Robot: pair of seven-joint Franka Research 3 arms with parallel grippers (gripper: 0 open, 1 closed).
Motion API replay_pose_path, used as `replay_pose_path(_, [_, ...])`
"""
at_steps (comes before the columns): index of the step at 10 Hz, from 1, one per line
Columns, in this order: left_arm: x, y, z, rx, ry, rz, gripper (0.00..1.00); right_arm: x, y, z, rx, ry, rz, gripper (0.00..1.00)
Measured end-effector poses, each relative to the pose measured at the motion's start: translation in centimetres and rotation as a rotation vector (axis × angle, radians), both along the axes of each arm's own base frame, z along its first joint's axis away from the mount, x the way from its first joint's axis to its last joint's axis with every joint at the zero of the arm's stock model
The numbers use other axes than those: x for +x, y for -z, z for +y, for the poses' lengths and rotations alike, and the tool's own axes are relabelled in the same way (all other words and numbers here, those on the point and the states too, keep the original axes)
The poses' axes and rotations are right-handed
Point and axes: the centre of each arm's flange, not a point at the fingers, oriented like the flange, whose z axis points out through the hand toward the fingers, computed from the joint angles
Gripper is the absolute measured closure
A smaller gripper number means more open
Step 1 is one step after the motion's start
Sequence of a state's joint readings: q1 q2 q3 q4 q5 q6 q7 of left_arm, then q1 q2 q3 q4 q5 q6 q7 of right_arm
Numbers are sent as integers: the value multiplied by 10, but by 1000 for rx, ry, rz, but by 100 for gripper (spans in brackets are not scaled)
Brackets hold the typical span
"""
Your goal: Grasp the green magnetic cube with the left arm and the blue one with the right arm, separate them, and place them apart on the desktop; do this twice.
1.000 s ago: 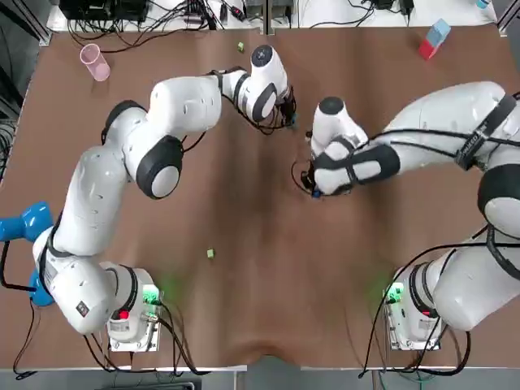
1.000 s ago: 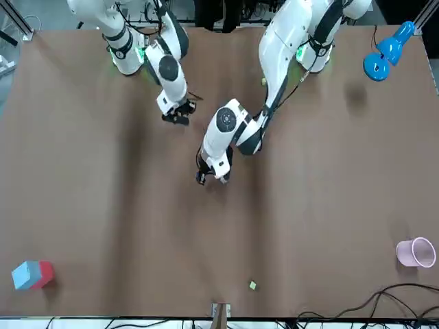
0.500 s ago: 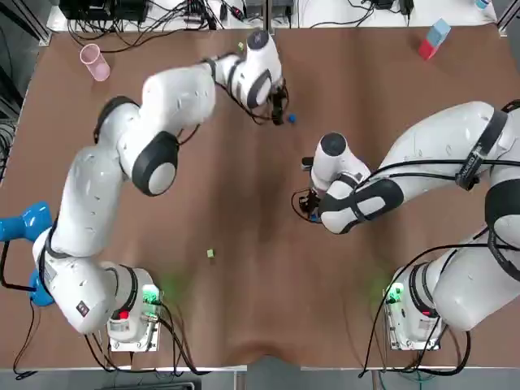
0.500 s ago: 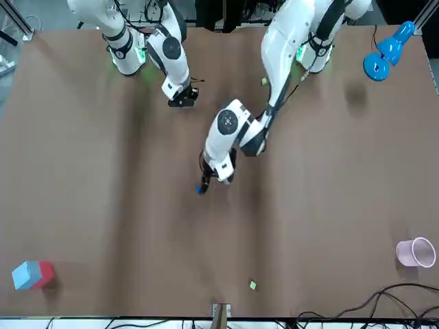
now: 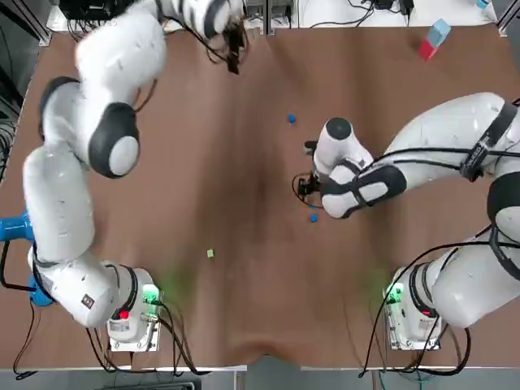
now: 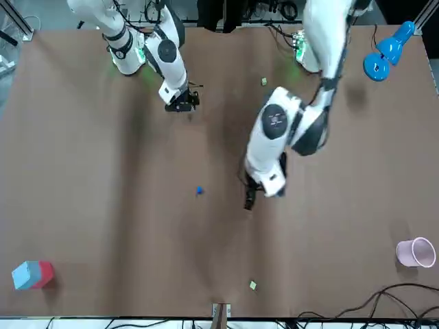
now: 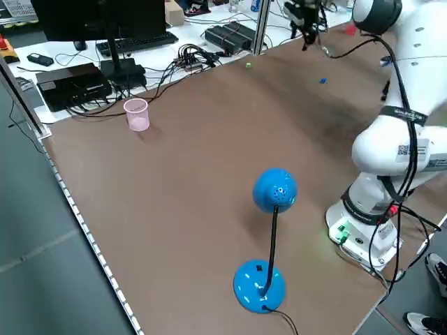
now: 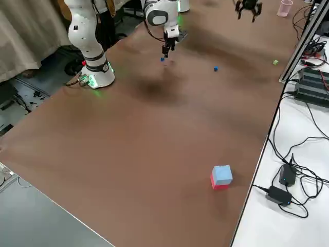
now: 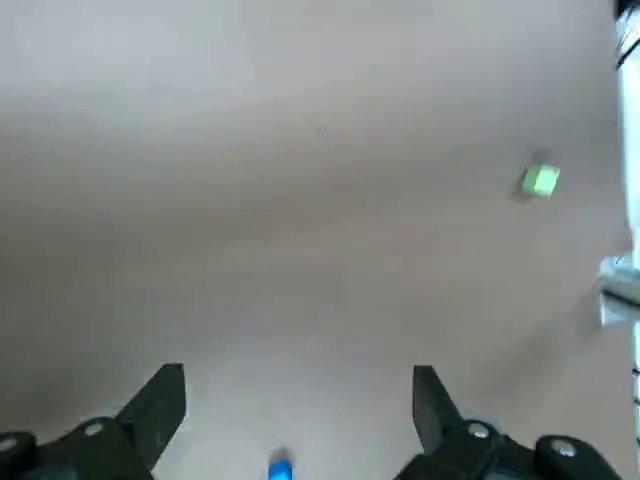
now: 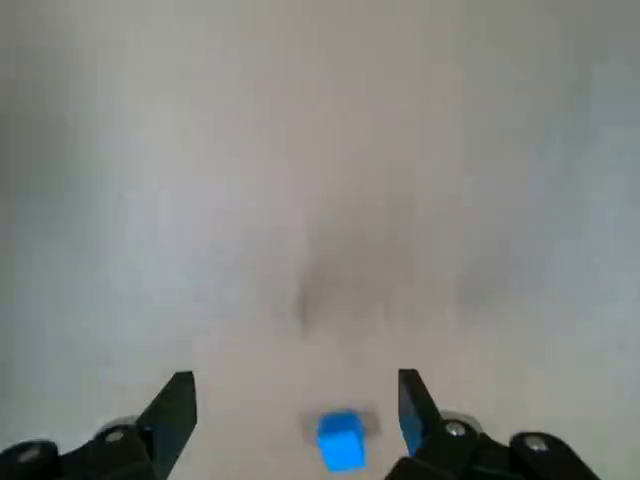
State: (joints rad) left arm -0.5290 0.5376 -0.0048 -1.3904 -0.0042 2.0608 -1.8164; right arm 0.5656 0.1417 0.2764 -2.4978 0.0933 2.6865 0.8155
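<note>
Two small blue cubes lie apart on the brown table: one (image 5: 292, 119) mid-table, the other (image 5: 314, 218) nearer the bases. My left gripper (image 5: 233, 58) hangs open and empty over the far edge. In its wrist view (image 9: 297, 385) a blue cube (image 9: 280, 468) sits low between the fingers and a green cube (image 9: 541, 180) lies farther off. My right gripper (image 5: 302, 185) is open just beyond the nearer blue cube (image 10: 340, 440), not touching it. A second green cube (image 5: 210, 253) rests near the left arm's base.
A pink cup (image 6: 416, 252) stands at the far left corner. A blue-and-red block (image 5: 433, 39) is at the far right corner. A blue lamp (image 6: 387, 51) sits by the left base. Cables and boxes line the far edge.
The left gripper left a blue cube mid-table and swung up toward the far edge. The right gripper set its blue cube down, opened and drew back from it.
</note>
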Motion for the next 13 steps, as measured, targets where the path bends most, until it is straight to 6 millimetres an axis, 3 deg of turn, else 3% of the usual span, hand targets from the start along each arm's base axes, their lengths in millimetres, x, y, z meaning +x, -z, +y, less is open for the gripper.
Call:
replay_pose_path(2, [3,-34,84,47,195,79,0,75,-22,-2,31,37,-67,10])
replay_pose_path(3, [5,-48,122,28,290,107,0,105,-15,2,24,39,-70,10])
replay_pose_path(5, [13,-76,197,-46,519,104,0,161,-2,26,-44,6,-36,10])
replay_pose_path(7, [8,-104,272,-99,807,80,0,215,-11,50,-100,-2,-23,10])
replay_pose_path(8, [5,-120,292,-90,895,41,0,234,-13,55,-102,7,-36,11])
replay_pose_path(10, [-6,-161,316,58,1067,-13,0,250,10,56,-132,-4,-45,14])
replay_pose_path(12, [-25,-198,311,143,1189,-48,0,252,34,60,-125,-14,-59,16])
replay_pose_path(13, [-35,-204,303,144,1208,-31,0,253,42,60,-120,-19,-68,17])
